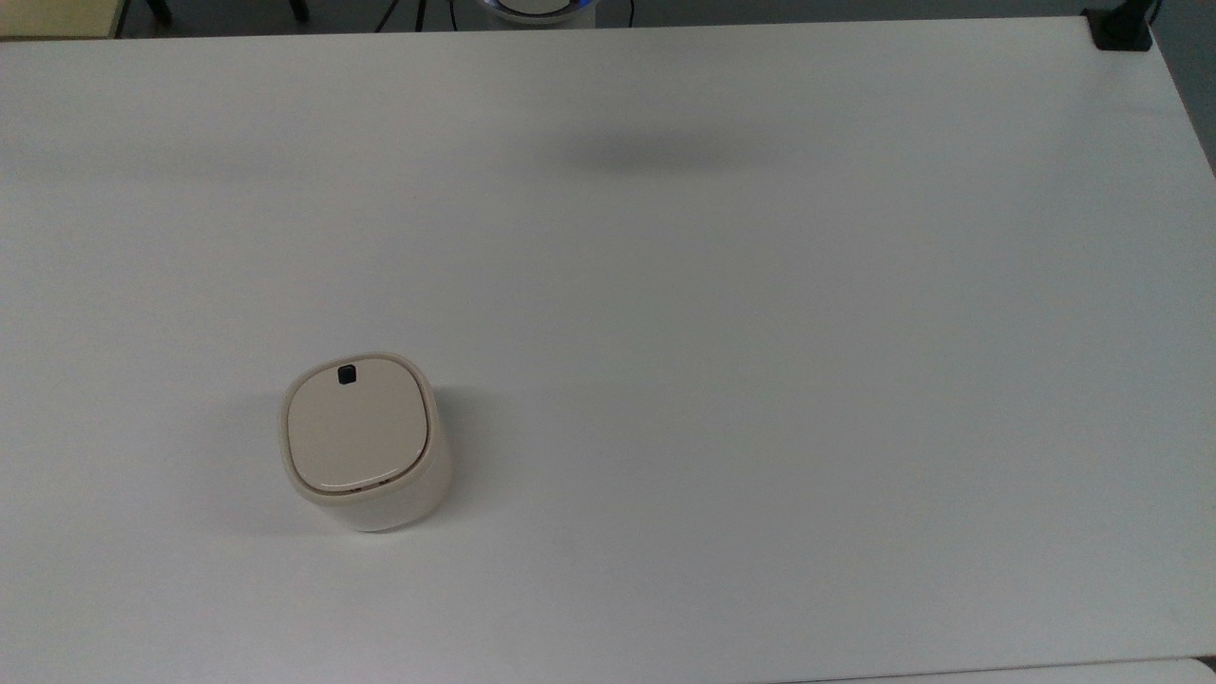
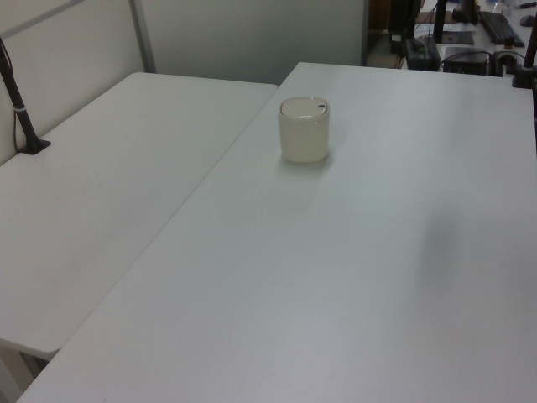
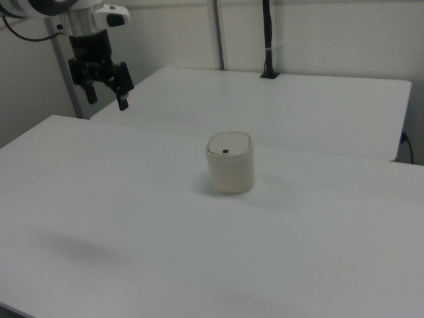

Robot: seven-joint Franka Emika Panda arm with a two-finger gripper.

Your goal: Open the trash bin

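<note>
One spread pincer [image 3: 105, 85] hung high, well apart from the trash bin [image 1: 364, 442]; it needed to descend squarely onto the black button [image 1: 348, 373].

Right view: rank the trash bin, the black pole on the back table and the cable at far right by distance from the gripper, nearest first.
1. trash bin: mid-scene, to the right view's right of the gripper.
2. black pole, upright at the back: farther.
3. cable, at the right view's right edge: farthest.
</note>
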